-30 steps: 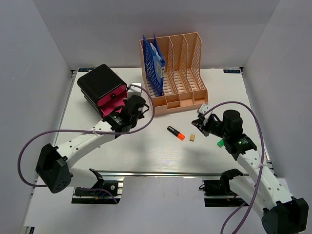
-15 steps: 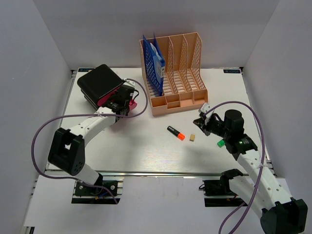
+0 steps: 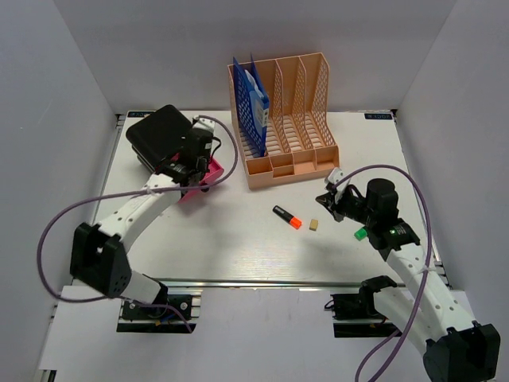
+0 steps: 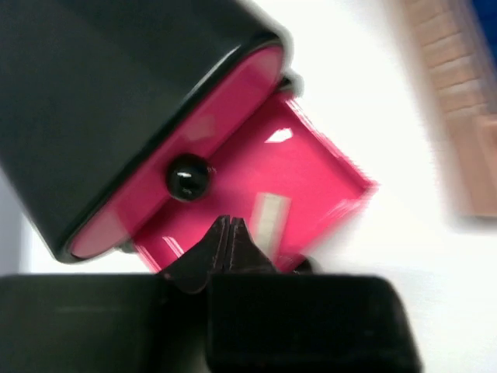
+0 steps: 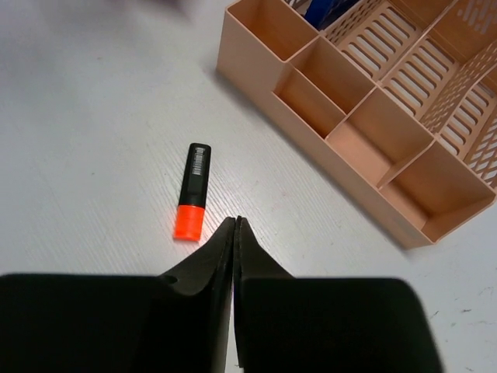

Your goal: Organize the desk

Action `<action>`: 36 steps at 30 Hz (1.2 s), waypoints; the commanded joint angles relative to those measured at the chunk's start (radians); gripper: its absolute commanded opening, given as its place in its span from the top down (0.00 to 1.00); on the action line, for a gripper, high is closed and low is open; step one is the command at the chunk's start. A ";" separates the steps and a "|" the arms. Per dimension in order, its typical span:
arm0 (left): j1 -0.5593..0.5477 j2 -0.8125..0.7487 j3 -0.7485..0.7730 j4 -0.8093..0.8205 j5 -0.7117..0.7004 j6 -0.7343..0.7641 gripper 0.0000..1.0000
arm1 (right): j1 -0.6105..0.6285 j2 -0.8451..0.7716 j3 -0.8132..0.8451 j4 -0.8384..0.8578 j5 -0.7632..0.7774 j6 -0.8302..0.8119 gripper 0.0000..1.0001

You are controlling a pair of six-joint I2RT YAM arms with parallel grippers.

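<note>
The white desk (image 3: 238, 251) carries a black drawer box (image 3: 157, 135) at the back left. Its pink drawer (image 3: 205, 180) stands pulled out. In the left wrist view the drawer front shows a black knob (image 4: 186, 177), and the pink tray (image 4: 311, 167) holds a pale flat item (image 4: 269, 217). My left gripper (image 3: 193, 161) is shut and empty over the drawer, its tips (image 4: 227, 223) just short of the knob. A black and orange highlighter (image 3: 287, 216) (image 5: 192, 190) and a small beige eraser (image 3: 314, 225) lie mid-desk. My right gripper (image 3: 325, 196) (image 5: 234, 221) is shut and empty, just right of the highlighter.
A peach mesh file rack (image 3: 290, 111) (image 5: 365, 116) stands at the back centre, with blue folders (image 3: 253, 99) in its left slot and small empty trays along its front. White walls close in the desk on three sides. A metal rail (image 3: 262, 282) runs along the near edge.
My left arm has swung back and left toward the black box, and its jaws have closed. The pink drawer now stands out from the box. The right gripper closed a little and stayed put.
</note>
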 commanded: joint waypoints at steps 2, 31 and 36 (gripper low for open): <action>-0.011 -0.210 -0.025 -0.023 0.343 -0.139 1.00 | -0.017 0.052 -0.004 0.012 -0.005 0.021 1.00; 0.001 -0.773 -0.493 0.053 0.651 -0.196 0.34 | 0.087 0.735 0.304 -0.418 0.218 -0.250 0.27; 0.001 -0.784 -0.496 0.056 0.635 -0.197 0.33 | 0.101 0.774 0.319 -0.370 0.248 -0.244 0.21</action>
